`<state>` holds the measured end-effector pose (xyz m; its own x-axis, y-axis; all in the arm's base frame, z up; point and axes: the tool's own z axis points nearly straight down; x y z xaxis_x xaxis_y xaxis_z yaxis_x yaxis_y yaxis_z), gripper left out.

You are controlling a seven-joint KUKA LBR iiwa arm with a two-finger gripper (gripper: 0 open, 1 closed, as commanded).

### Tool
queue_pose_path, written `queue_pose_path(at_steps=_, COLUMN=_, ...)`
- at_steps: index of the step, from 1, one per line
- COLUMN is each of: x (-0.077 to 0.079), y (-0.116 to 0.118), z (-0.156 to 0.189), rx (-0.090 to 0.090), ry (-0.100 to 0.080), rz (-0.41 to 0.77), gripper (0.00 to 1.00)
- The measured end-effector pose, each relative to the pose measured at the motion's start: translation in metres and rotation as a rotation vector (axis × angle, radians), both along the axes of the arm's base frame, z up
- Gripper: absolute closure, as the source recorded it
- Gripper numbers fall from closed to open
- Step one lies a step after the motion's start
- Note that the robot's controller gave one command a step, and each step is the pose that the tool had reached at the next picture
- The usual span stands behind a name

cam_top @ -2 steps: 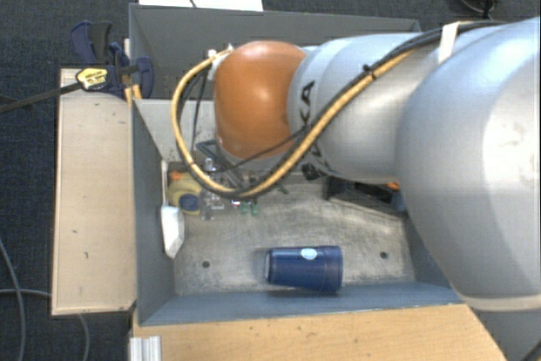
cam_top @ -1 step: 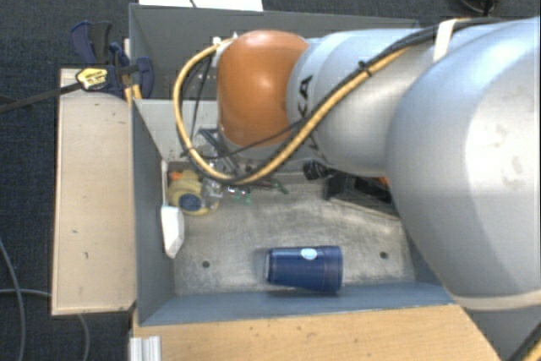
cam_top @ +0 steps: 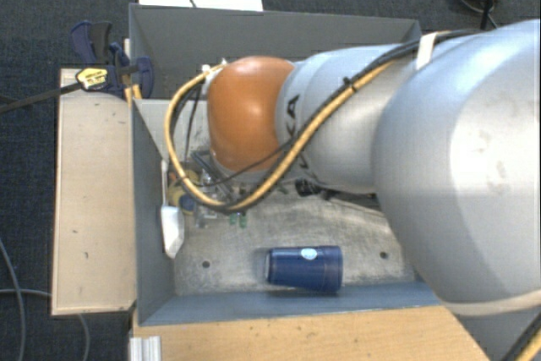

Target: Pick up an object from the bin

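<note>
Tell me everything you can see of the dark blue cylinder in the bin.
The dark blue cylinder lies on its side on the bin floor, close to the view's lower wall, long axis left to right. It looks smooth, with a small pale oval mark on top. Only the floor seems to touch it; the arm stands clear.

The arm (cam_top: 406, 148) hides much of the bin (cam_top: 279, 30).

Bulky silver-grey arm (cam_top: 406, 148), glossy orange wrist cover (cam_top: 241, 110), yellowish looping cable (cam_top: 172, 129), black lettering (cam_top: 292, 118) on the casing.
</note>
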<state>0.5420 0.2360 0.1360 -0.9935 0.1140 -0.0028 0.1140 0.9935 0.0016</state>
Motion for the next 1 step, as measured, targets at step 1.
queue_pose_path(at_steps=1, x=0.0415, y=-0.012, z=0.0056, rx=0.0, ry=-0.001, rz=-0.019, gripper=0.0)
